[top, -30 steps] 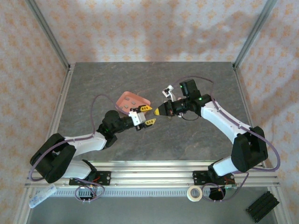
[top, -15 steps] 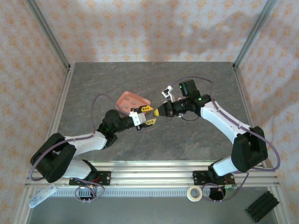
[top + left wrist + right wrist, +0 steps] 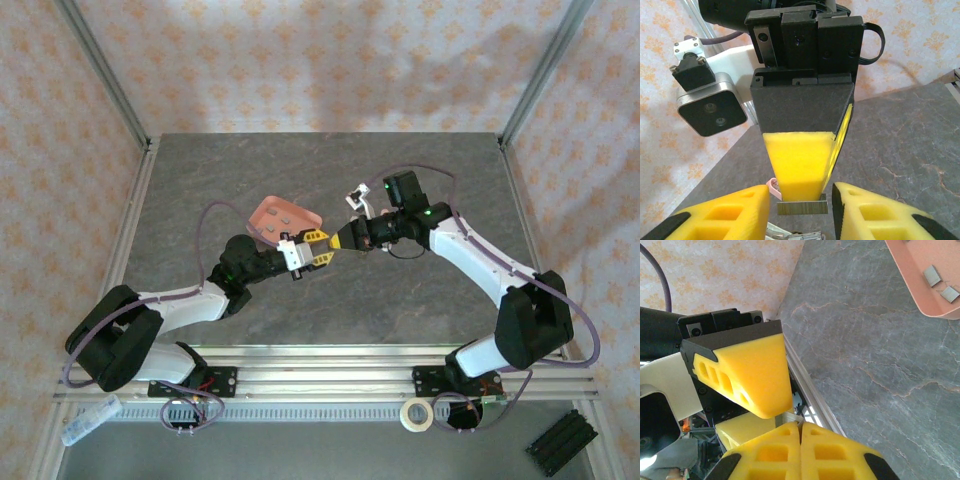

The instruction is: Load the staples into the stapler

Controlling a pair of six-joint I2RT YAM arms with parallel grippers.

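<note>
— Why are those arms nose to nose?
— The right pincer [image 3: 800, 432] is pressed together on a strip of staples [image 3: 802, 207] over the desk [image 3: 400, 300]. The left pincer [image 3: 320, 248] is spread either side, I'd guess to take it.

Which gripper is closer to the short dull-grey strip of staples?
Right. The right gripper pinches the short dull-grey staple strip at its fingertips; the left gripper, open, flanks it without touching.
</note>
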